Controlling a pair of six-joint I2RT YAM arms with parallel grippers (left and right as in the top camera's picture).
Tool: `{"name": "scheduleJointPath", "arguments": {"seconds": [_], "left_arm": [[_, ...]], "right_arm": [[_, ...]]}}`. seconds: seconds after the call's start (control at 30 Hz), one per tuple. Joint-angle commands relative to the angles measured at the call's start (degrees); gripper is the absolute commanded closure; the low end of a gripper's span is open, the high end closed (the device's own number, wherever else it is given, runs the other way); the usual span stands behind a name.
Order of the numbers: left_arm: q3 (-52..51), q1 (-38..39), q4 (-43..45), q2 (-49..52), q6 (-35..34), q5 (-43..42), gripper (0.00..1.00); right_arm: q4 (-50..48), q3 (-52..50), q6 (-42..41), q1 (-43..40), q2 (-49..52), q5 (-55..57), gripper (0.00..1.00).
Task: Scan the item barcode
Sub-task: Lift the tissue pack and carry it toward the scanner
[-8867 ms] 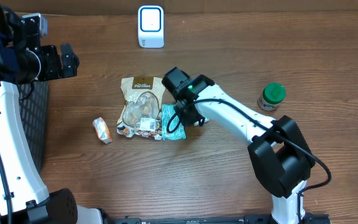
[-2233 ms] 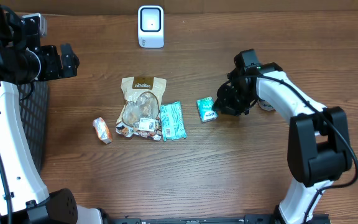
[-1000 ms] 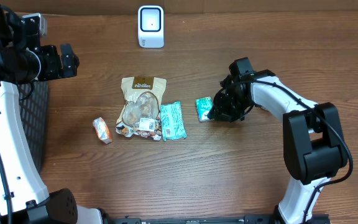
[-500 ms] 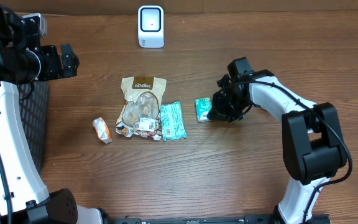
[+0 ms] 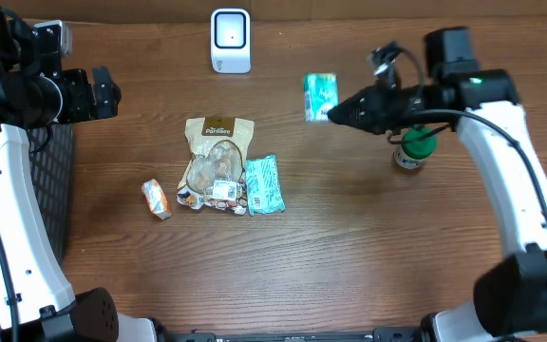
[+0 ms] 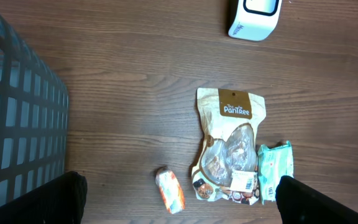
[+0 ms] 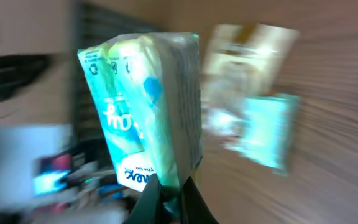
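The item is a small green tissue packet (image 5: 320, 97), hanging above the table right of the white barcode scanner (image 5: 230, 40). My right gripper (image 5: 331, 112) is shut on the packet's right edge. In the right wrist view the packet (image 7: 148, 112) stands upright with its lower edge pinched between the fingertips, gripper (image 7: 169, 188); the background there is blurred. My left gripper (image 5: 103, 90) hovers high at the far left, open and holding nothing. The left wrist view shows its gripper (image 6: 182, 200) with both fingers wide apart, and the scanner (image 6: 253, 15) at the top.
A tan snack bag (image 5: 216, 161), a teal wipes pack (image 5: 263, 184) and a small orange packet (image 5: 156, 199) lie mid-table. A green-lidded jar (image 5: 413, 148) stands under the right arm. A black mesh basket (image 5: 57, 180) sits at the left edge.
The right gripper closed on the green packet, lifted it off the table and carried it back toward the far side. The left arm has not moved.
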State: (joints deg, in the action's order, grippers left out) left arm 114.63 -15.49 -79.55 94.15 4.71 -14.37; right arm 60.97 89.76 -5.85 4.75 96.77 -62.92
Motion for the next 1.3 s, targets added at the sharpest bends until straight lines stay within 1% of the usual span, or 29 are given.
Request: {"name": "scheduleJointPath", "arguments": {"seconds": [0.0, 0.03, 0.07, 0.13, 0.47, 0.57, 0.67, 0.77, 0.93, 1.0, 1.07, 1.2, 1.27], "left_arm": [[0.7, 0.1, 0.1, 0.2, 1.1, -0.5, 0.01], [0.7, 0.1, 0.1, 0.2, 1.1, -0.5, 0.0], [0.7, 0.1, 0.1, 0.2, 1.1, -0.5, 0.0], [0.7, 0.1, 0.0, 0.2, 1.1, -0.5, 0.01], [0.7, 0.1, 0.1, 0.2, 1.1, -0.5, 0.0], [0.7, 0.1, 0.1, 0.2, 1.1, -0.5, 0.01], [0.7, 0.1, 0.1, 0.2, 1.1, -0.5, 0.0], [0.7, 0.1, 0.1, 0.2, 1.1, -0.5, 0.0], [0.7, 0.1, 0.1, 0.2, 1.1, -0.5, 0.01], [0.7, 0.1, 0.1, 0.2, 1.1, -0.5, 0.01], [0.7, 0.1, 0.1, 0.2, 1.1, -0.5, 0.0], [0.7, 0.1, 0.1, 0.2, 1.1, -0.5, 0.0], [0.7, 0.1, 0.1, 0.2, 1.1, -0.5, 0.0]], "right_arm": [[-0.4, 0.3, 2.9, -1.9, -0.3, -23.8, 0.96], [-0.6, 0.3, 2.9, -2.6, -0.3, -27.1, 0.96], [-1.0, 0.3, 0.0, -3.5, -0.3, -27.0, 0.96], [-0.7, 0.3, -0.5, -4.9, -0.3, -27.0, 0.96], [-0.4, 0.3, 0.2, -8.4, -0.3, -27.0, 0.96], [-0.1, 0.3, 1.7, -8.8, -0.3, -26.9, 0.96], [0.5, 0.3, 1.7, -9.0, -0.3, -24.0, 0.96], [2.6, 0.3, 3.1, -9.0, -0.3, -17.4, 0.96], [5.5, 0.3, 2.8, -8.8, -0.3, -1.0, 0.96], [5.5, 0.4, 1.1, -8.5, -0.3, 4.3, 0.96], [5.0, 1.5, -1.9, -7.5, -0.3, 12.5, 0.96], [3.6, 8.2, -7.2, -1.7, 0.4, 29.0, 0.96], [4.3, 15.5, -9.1, 3.1, 2.4, 40.1, 0.96]]}}
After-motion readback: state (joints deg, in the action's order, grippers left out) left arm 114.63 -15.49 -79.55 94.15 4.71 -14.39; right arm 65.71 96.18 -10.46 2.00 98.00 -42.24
